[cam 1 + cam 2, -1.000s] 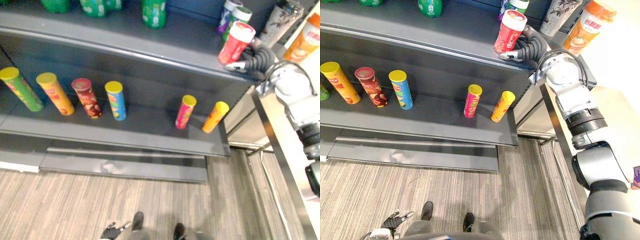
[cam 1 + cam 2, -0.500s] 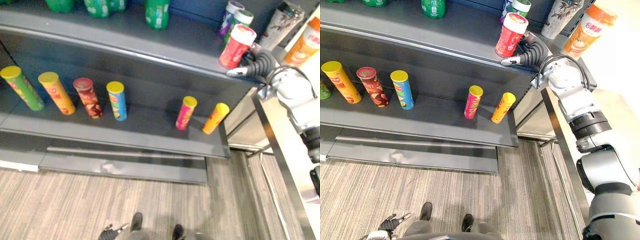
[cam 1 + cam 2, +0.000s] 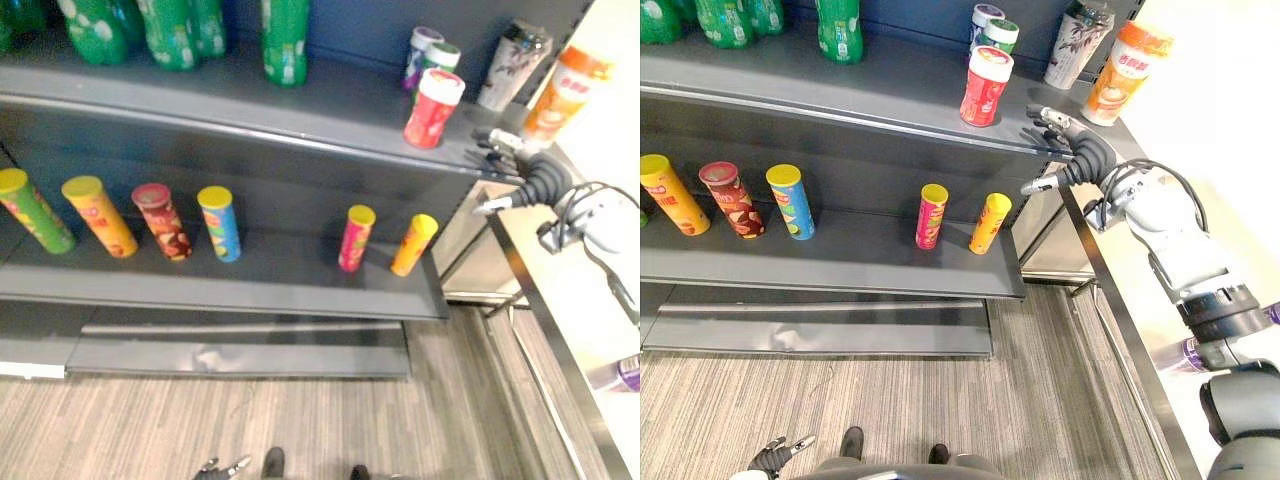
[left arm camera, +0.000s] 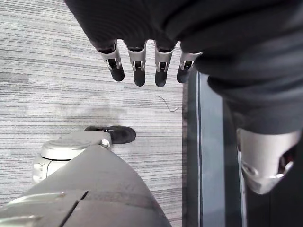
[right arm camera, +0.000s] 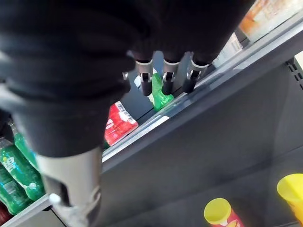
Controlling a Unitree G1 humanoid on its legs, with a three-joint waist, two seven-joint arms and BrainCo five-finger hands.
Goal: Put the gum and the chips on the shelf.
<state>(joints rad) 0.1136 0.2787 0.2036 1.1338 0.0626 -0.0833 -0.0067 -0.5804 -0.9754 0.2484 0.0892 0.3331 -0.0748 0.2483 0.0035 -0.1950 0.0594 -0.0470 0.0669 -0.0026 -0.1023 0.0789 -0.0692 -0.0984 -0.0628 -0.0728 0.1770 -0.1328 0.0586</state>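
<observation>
**Red tub** [image 3: 985, 85], white lid: probably the gum. Stands upright on the upper shelf [image 3: 840, 95], upper centre-right of the frame, close to the front lip.

**Chip tubes** [image 3: 931, 215]: a row on the lower shelf [image 3: 860, 255], mid-frame. I cannot tell which is the task's.

**Right hand** [image 3: 1080, 155]: fingers spread, holding nothing, right of the tub and apart from it, at the shelf's end.

**Left hand** [image 4: 138, 64]: fingers relaxed, empty, hanging low over the floor [image 4: 71, 104].

**Handling note:** the tub looks placed. The hand should draw straight back from the lip, fingers kept open, well wide of the tub and the tall cups [image 3: 1123, 72] at upper right.
</observation>
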